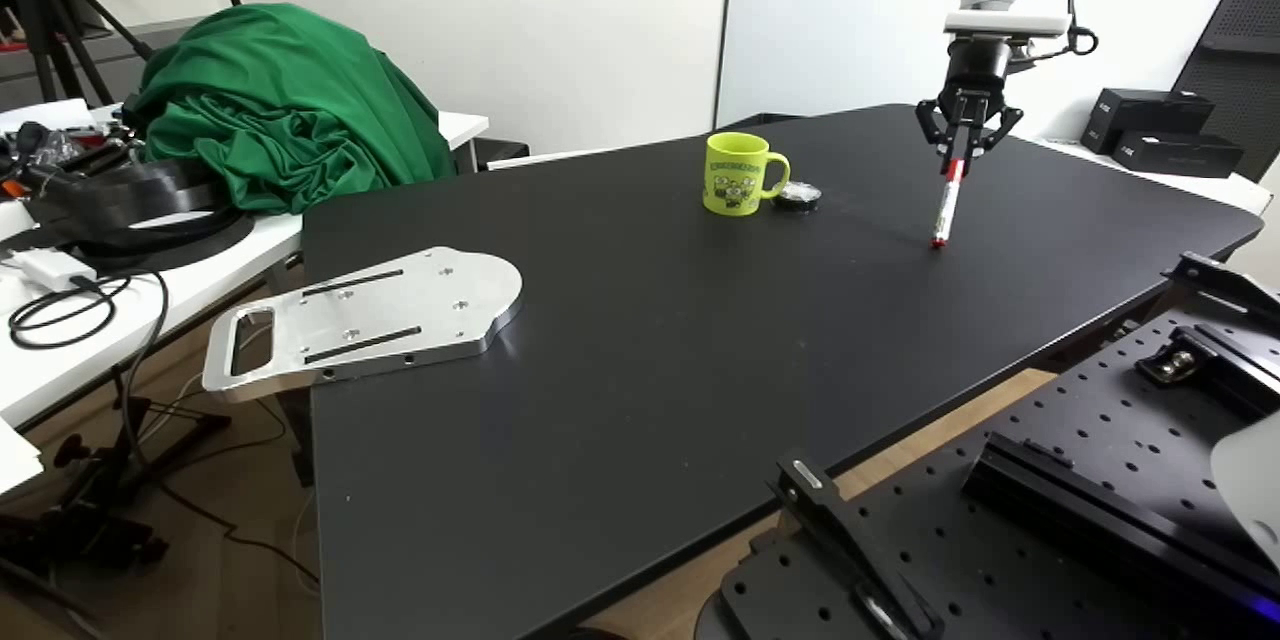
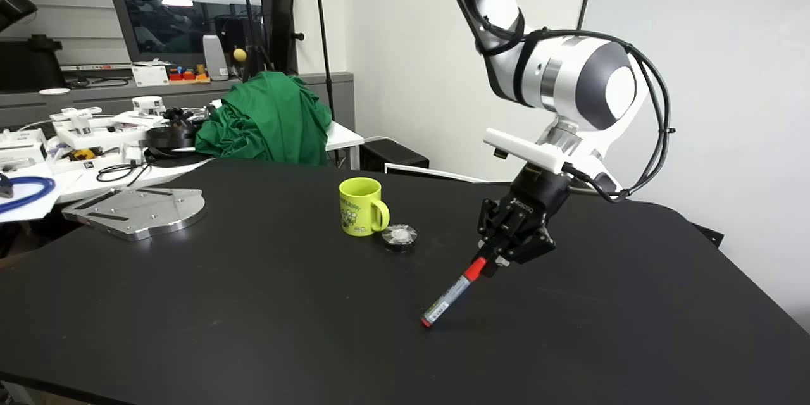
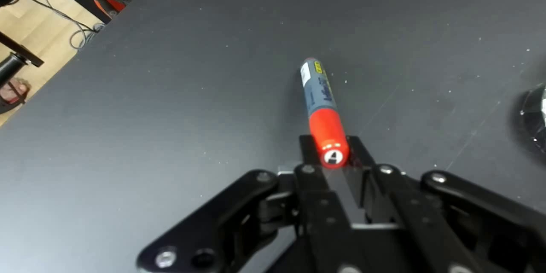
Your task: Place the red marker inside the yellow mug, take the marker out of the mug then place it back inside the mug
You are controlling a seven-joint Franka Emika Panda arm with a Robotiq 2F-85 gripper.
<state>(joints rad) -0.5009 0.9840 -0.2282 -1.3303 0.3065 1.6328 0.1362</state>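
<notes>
One black two-fingered gripper (image 3: 331,150) — ROBOTIQ reads on it in an exterior view — pinches the red cap (image 3: 326,129) of one slim, grey-barrelled marker (image 3: 320,89). The cap's end bears an A-like emblem in a white circle; the barrel's lettering is blurred. The marker slants over the black tabletop (image 2: 253,304), well apart from one yellow-green cylindrical mug (image 1: 733,172), which stands upright, cartoon-printed, just beside one round black object (image 2: 400,237). One silver metal plate (image 1: 405,305) overhangs the tabletop's edge; two black boxes (image 1: 1180,156) sit beyond, their marks unreadable.
</notes>
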